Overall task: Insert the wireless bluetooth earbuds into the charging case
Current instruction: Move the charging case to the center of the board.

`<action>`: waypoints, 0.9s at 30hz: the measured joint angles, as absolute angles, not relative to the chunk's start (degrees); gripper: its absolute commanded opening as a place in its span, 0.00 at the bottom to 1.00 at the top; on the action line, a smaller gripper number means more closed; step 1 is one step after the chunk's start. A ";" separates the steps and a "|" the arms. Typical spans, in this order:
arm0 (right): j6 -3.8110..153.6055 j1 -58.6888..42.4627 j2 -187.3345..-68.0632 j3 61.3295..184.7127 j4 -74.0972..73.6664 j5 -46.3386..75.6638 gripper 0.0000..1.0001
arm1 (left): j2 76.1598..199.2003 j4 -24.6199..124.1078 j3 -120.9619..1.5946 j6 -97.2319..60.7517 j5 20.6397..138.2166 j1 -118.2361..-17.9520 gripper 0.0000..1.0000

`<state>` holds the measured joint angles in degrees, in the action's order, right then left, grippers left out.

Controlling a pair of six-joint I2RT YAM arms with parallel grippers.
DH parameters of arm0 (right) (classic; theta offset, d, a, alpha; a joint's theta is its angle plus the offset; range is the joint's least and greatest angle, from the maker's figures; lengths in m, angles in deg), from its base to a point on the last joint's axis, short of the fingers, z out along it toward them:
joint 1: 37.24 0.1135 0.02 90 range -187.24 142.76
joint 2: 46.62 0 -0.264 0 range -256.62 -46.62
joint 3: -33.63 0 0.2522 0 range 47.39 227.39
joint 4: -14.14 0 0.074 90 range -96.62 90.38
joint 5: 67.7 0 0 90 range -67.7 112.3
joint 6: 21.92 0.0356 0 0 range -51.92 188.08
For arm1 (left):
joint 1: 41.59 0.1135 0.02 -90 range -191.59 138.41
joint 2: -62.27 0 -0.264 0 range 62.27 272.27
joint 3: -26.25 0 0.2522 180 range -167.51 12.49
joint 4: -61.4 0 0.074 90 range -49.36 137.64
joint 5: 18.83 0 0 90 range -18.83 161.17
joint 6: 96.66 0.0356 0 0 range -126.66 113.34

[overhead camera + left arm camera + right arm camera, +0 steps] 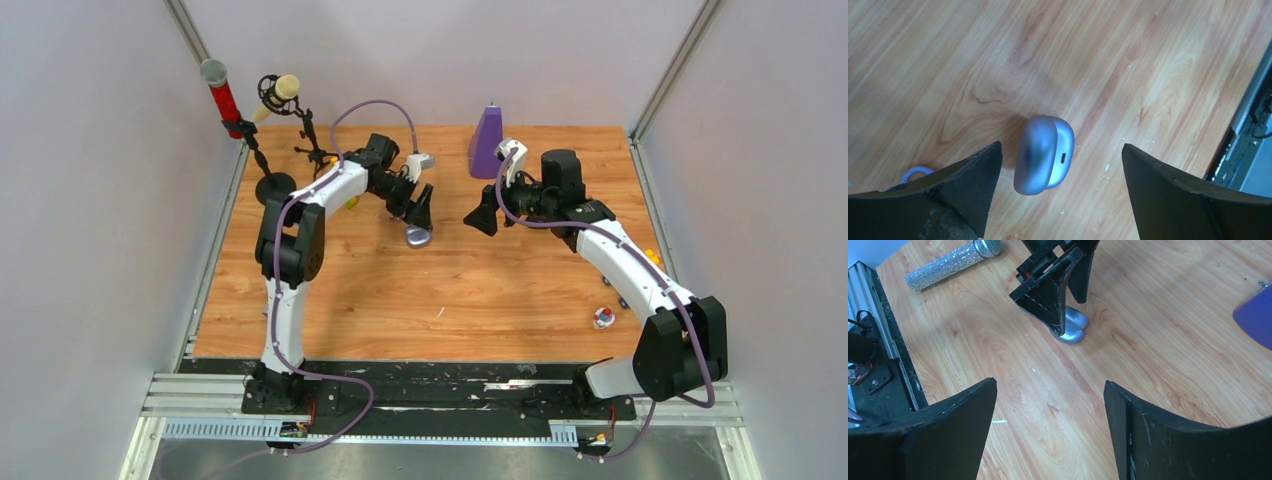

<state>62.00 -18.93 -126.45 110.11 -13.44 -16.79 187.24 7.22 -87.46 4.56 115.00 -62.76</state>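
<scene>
The charging case (1043, 155) is a silvery lilac oval resting on its edge on the wooden table, lid slightly ajar and charging port facing the camera. My left gripper (1061, 145) hovers open over it; the case lies between the fingers, close to the left finger (973, 180), touching neither. In the top view the case (418, 236) sits just below the left gripper (418, 212). My right gripper (482, 218) is open and empty, a short way right of the case (1073, 325). In its wrist view the right gripper (1050, 381) has only bare wood between its fingers. Only one earbud shows, partly hidden.
A purple cone-shaped object (487, 143) stands at the back centre. Microphones and a stand (270, 100) are at the back left, and a glittery microphone (948, 262) lies on the table. Several tiny items (603, 318) sit near the right edge. A lilac earbud (915, 173) lies by the left finger.
</scene>
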 measured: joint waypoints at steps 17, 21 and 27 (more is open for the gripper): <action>61.91 -19.72 -123.11 110.11 -13.47 -15.80 0.80 | 191.77 8.53 -102.89 2.90 94.96 -73.56 1.00; 61.91 -21.05 -120.13 110.11 -13.40 -15.78 0.80 | 194.39 6.84 -102.86 2.36 88.82 -75.48 1.00; 61.91 -22.45 -118.17 110.11 -13.20 -16.18 0.80 | 195.74 5.51 -101.20 0.17 81.01 -75.20 1.00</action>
<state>61.91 -22.45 -118.17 110.11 -13.20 -16.18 195.74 5.51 -101.20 0.17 81.01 -75.20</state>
